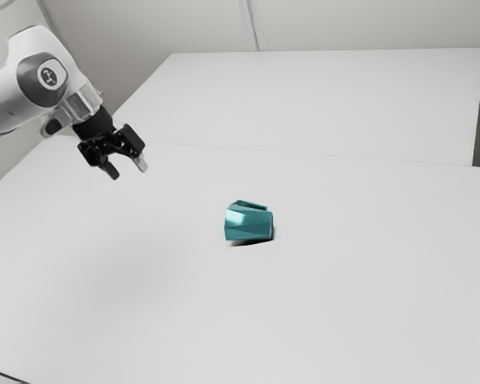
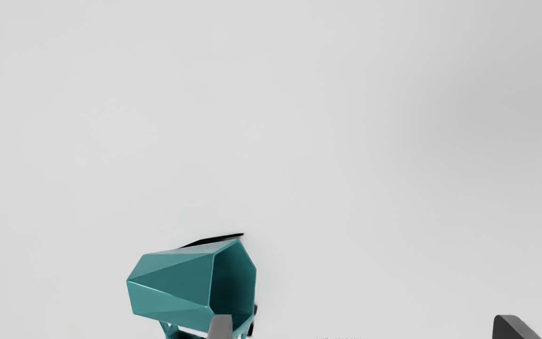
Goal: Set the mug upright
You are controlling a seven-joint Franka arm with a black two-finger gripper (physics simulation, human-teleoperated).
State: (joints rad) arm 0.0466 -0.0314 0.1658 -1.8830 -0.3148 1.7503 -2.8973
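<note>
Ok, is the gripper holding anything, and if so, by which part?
Nothing is held: the gripper is open, away from the mug, which lies on its side.

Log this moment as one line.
mug: on its side on table | gripper: open, empty, away from mug | status: not yet upright

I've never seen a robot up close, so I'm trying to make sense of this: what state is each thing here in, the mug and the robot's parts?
Mug: lying on its side on the table, not upright, its mouth uncovered.
Gripper: open, fingers wide apart, holding nothing.
Arm: raised above the table, reaching in from the exterior view's left.
</note>
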